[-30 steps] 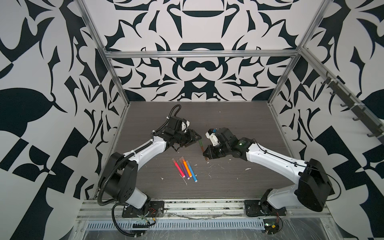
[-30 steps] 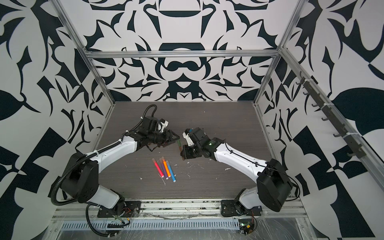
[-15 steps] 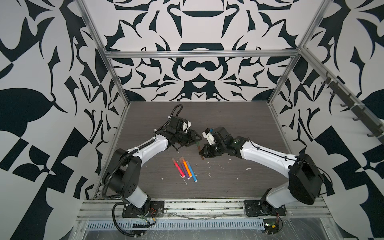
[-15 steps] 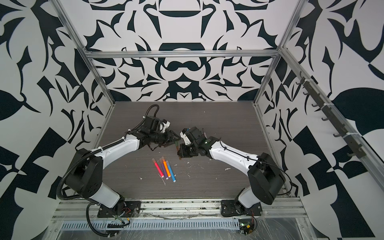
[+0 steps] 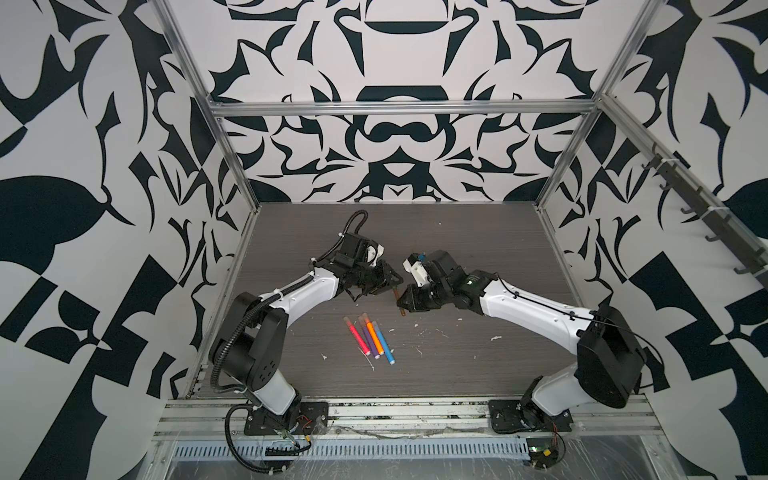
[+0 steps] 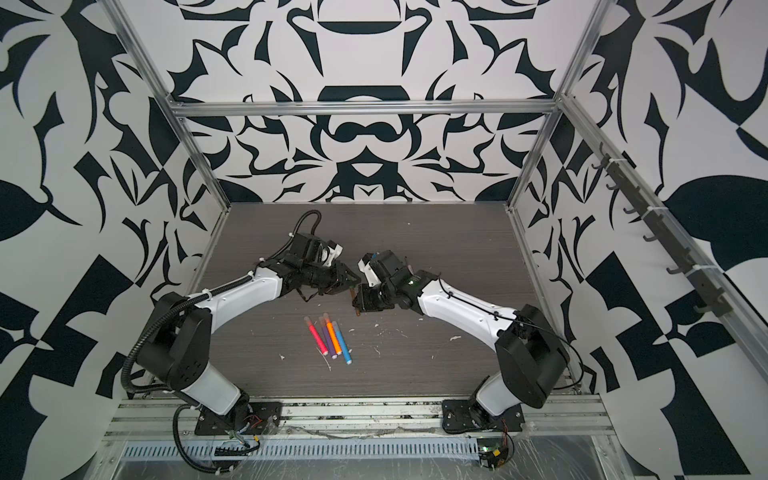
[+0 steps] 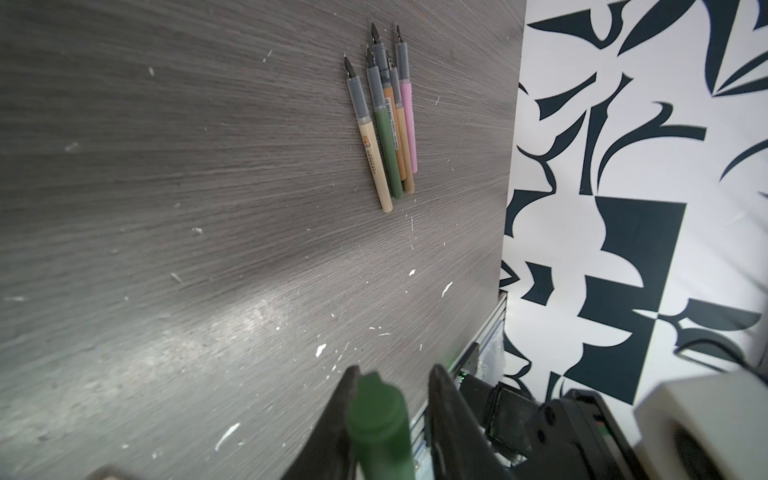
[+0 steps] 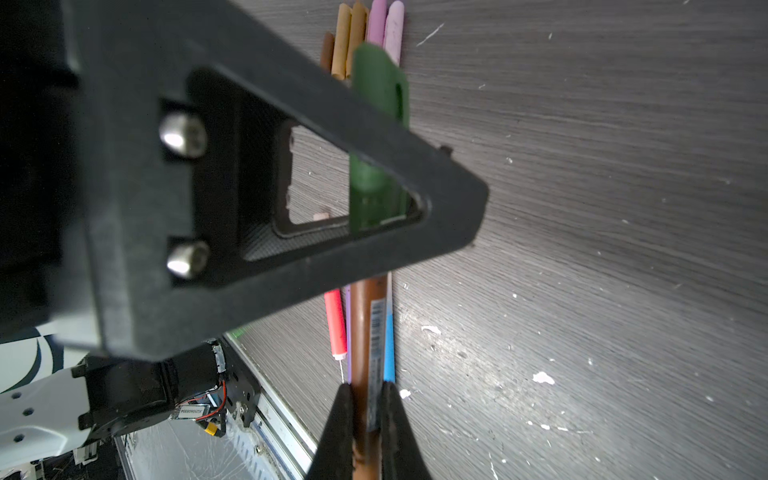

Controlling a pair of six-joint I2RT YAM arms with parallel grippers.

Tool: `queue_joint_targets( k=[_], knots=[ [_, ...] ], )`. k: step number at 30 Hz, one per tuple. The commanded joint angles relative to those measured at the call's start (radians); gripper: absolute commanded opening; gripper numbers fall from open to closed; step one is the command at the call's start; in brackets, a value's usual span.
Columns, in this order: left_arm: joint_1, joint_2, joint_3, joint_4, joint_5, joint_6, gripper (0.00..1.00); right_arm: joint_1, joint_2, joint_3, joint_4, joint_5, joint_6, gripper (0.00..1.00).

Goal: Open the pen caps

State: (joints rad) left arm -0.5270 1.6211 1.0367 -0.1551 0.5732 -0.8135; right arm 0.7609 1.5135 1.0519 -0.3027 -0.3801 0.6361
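Olive-green, the pen cap (image 8: pixel 378 104) stands in line with a brown pen (image 8: pixel 368 332), their joint hidden behind one finger of the left gripper (image 7: pixel 395 374). That gripper's fingers flank the cap, one touching; whether it is pinched I cannot tell. Clamped on the brown barrel is the right gripper (image 8: pixel 368 388), over the worktop (image 8: pixel 582 208). Tan and pink loose caps (image 8: pixel 365 25) lie bunched there; four bright markers (image 5: pixel 370 336) lie side by side.
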Motion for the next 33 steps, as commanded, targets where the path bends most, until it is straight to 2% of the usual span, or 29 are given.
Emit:
queue_joint_targets(
  k=[1,3,5,9,12,17,20,22,24,30,33],
  knots=[
    [-0.002,0.006,0.049,-0.055,-0.009,0.021,0.28,0.002,-0.021,0.03,-0.006,0.004,-0.013,0.0],
    [-0.001,0.003,0.059,-0.084,-0.032,0.033,0.29,0.002,-0.027,0.024,-0.008,0.007,-0.012,0.0],
    [-0.001,-0.001,0.065,-0.101,-0.052,0.037,0.35,0.001,-0.032,0.015,-0.009,0.012,-0.009,0.0],
    [-0.001,-0.003,0.068,-0.1,-0.061,0.037,0.36,0.005,-0.032,0.014,-0.004,0.009,-0.004,0.0],
    [-0.001,-0.002,0.069,-0.105,-0.066,0.04,0.27,0.006,-0.03,0.021,-0.006,0.011,-0.004,0.0],
    [0.002,-0.011,0.071,-0.125,-0.088,0.049,0.01,0.008,-0.027,0.028,-0.004,0.011,-0.001,0.0],
    [0.005,-0.016,0.066,-0.116,-0.084,0.044,0.0,0.012,-0.019,0.031,0.01,-0.003,-0.001,0.0],
    [0.005,-0.017,0.066,-0.11,-0.073,0.04,0.0,0.012,-0.017,0.031,0.028,-0.007,0.003,0.18],
    [0.005,-0.02,0.065,-0.104,-0.062,0.035,0.0,0.013,-0.015,0.031,0.035,0.01,0.007,0.26],
    [0.005,-0.033,0.065,-0.101,-0.049,0.03,0.0,0.013,0.036,0.046,0.047,0.012,0.003,0.26],
    [0.005,-0.045,0.065,-0.103,-0.049,0.028,0.0,0.012,0.058,0.042,0.06,0.004,0.008,0.23]
  ],
)
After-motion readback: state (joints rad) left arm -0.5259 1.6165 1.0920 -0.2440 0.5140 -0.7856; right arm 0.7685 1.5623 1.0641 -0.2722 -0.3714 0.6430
